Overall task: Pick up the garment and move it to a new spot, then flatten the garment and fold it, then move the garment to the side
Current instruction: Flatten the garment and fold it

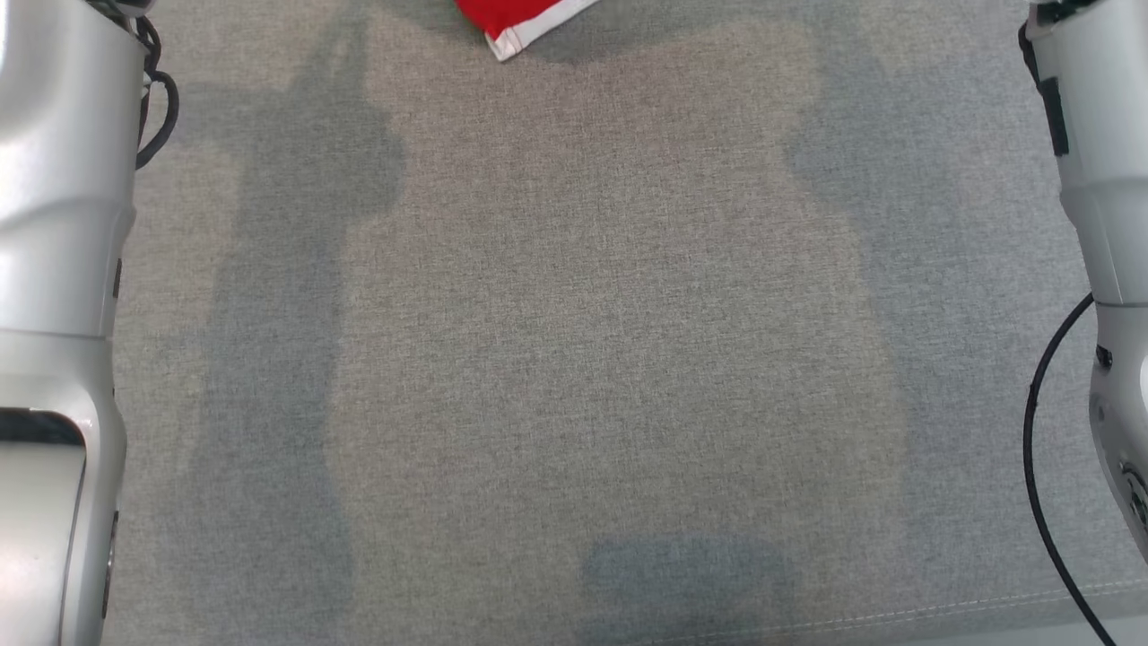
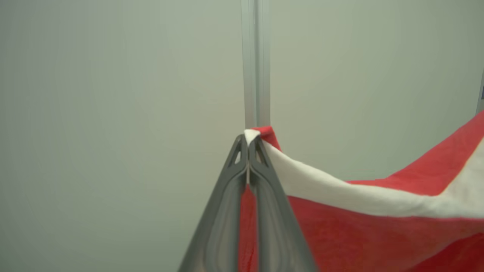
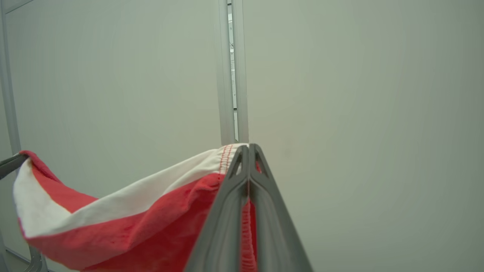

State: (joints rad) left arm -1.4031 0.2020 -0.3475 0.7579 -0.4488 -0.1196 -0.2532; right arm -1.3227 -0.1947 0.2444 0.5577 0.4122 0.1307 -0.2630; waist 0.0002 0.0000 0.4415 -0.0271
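Clamped tight, the left gripper [image 2: 248, 138] and right gripper [image 3: 249, 147] each pinch one end of the red garment [image 2: 378, 230], which hangs stretched left to right above the far side of the grey cloth surface [image 1: 574, 359].

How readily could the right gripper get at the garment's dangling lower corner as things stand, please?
Probably not: the right gripper is shut on the garment's white-banded edge, and the left gripper on another. The corner hangs unobstructed over the grey surface, but a gripper must let go first.
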